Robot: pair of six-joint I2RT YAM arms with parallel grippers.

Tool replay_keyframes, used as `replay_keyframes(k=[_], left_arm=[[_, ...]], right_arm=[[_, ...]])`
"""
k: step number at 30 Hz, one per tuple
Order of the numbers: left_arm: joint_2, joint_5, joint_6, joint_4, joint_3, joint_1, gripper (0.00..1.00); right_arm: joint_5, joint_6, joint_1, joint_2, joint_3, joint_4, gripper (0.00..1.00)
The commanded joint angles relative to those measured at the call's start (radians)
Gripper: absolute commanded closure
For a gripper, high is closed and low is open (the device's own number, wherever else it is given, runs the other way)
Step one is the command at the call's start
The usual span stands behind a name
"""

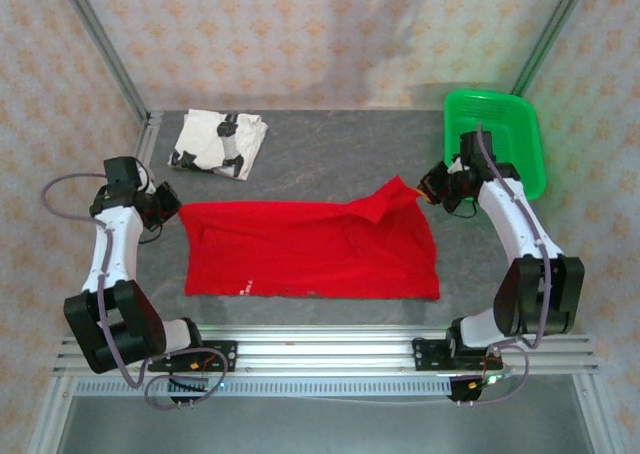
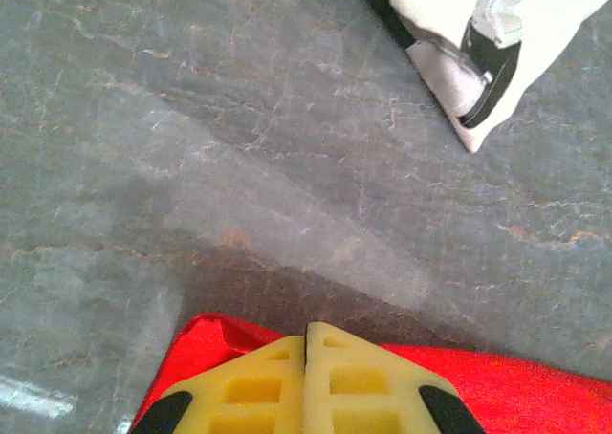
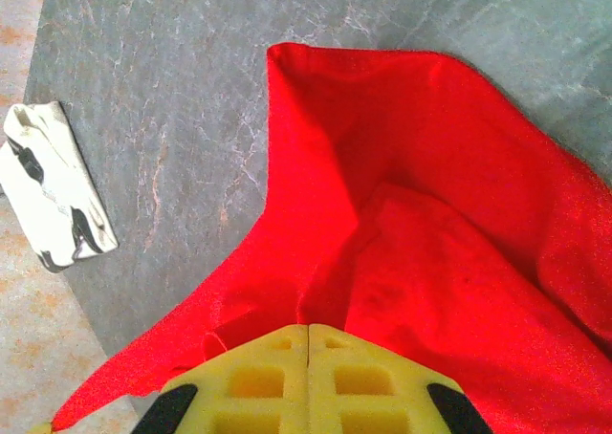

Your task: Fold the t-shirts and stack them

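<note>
— Top external view: how does the red t-shirt (image 1: pixel 300 249) lie?
— Near part on the bench (image 1: pixel 340 154), far edge held up, with its long axis across, from 1 arm to the other. The white t-shirt (image 1: pixel 218 142) sits folded at the far left, well apart.
— And the 2 hands?
— The left hand (image 1: pixel 168 209) is pinched together on the far left corner. The right hand (image 1: pixel 432 186) is clamped on the far right corner, which is raised.
— Which way does the fold go?
— Toward the near edge, I think. Each hand is nearest to its own corner.
</note>
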Motion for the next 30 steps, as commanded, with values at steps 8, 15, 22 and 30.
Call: replay_keyframes(k=[8, 15, 22, 30], left_arm=[[-0.09, -0.071, 0.004, -0.064, -0.074, 0.02, 1.0], [-0.142, -0.112, 0.0, -0.093, -0.154, 0.02, 1.0], [-0.134, -0.162, -0.025, -0.14, -0.172, 0.021, 1.0], [-0.103, -0.214, -0.074, -0.171, -0.179, 0.019, 1.0]], right_arm=[[-0.048, 0.046, -0.002, -0.162, -0.172, 0.008, 1.0], [-0.047, 0.071, -0.002, -0.264, -0.312, -0.006, 1.0], [-0.048, 0.09, -0.004, -0.337, -0.371, -0.021, 1.0], [-0.05, 0.101, -0.003, -0.39, -0.416, -0.041, 1.0]])
